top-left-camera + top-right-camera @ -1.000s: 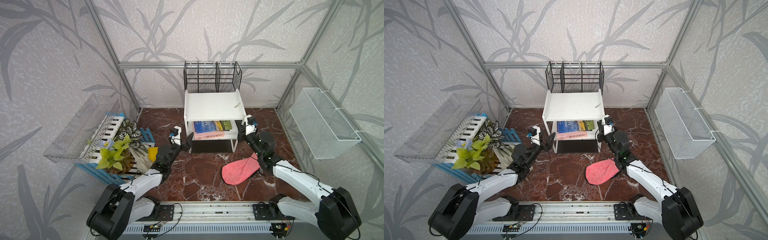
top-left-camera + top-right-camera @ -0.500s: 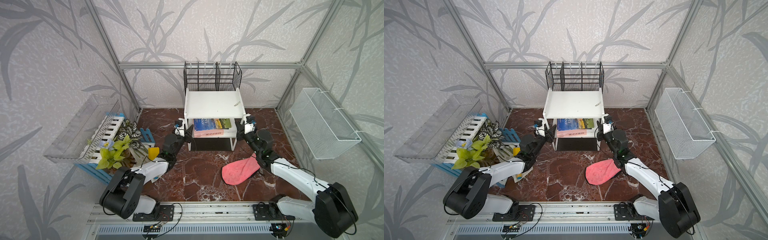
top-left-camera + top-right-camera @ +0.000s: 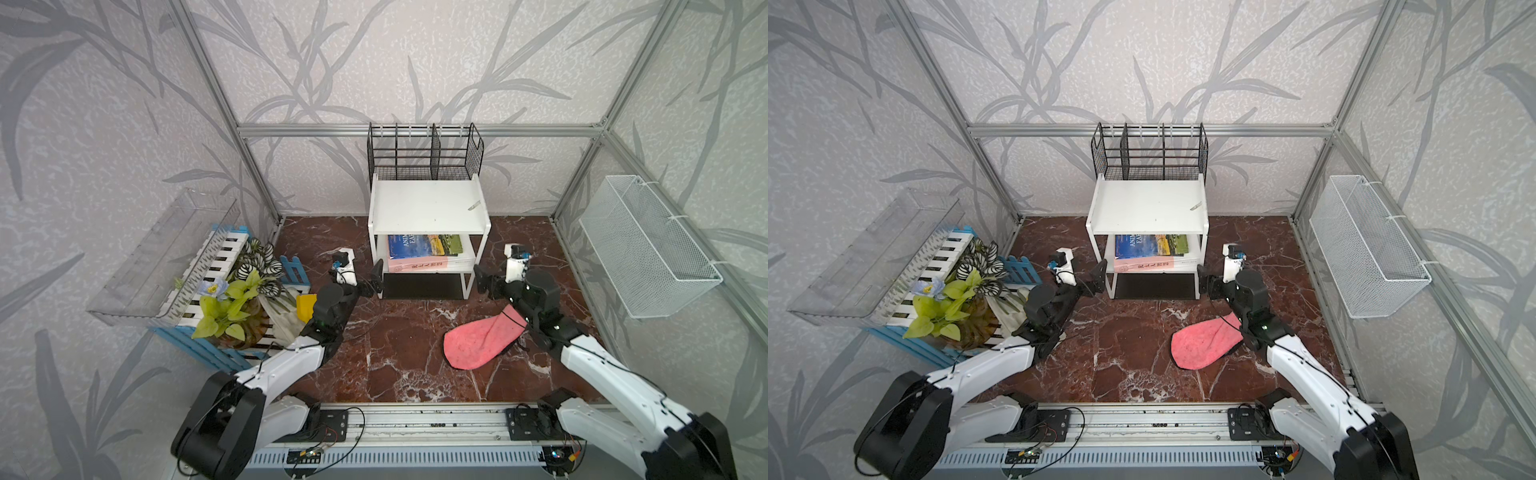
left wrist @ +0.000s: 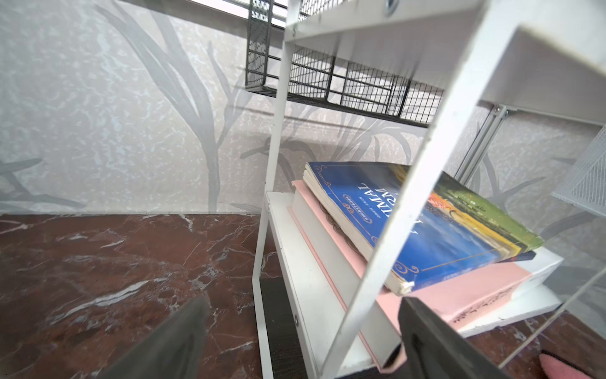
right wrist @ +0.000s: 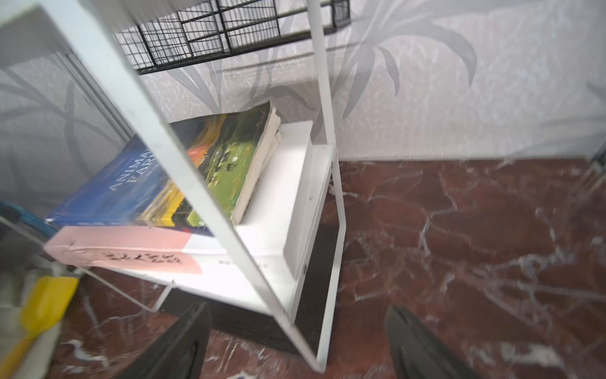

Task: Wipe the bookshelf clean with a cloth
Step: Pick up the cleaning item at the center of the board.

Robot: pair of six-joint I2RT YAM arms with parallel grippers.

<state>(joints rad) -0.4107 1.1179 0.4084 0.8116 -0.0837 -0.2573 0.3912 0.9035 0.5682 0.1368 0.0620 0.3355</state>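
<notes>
Fingers (image 4: 170,341) of my left gripper (image 3: 372,280) are standing wide apart, gripping nothing, and my right gripper (image 3: 485,282) is gaping as wide, its fingers (image 5: 416,347) holding nothing either. The bookshelf (image 3: 428,205) is standing between my two grippers, a front leg showing between each pair of fingers in the wrist views; whether any finger is touching a leg I cannot tell. Two books (image 3: 419,249) are lying stacked on its lower tier. The cloth (image 3: 478,343) is lying flat on the floor nearer me than my right fingers, one end hidden by that arm. A black wire rack (image 3: 424,153) is hanging beyond the shelf, toward the back wall. Dark red marble floor (image 3: 395,332) is spreading under everything, and grey leaf-patterned walls (image 3: 415,62) are closing the room in. A white mesh basket (image 3: 648,249) is hanging out past my right fingers, a crate (image 3: 220,253) of plants sitting out past my left.
</notes>
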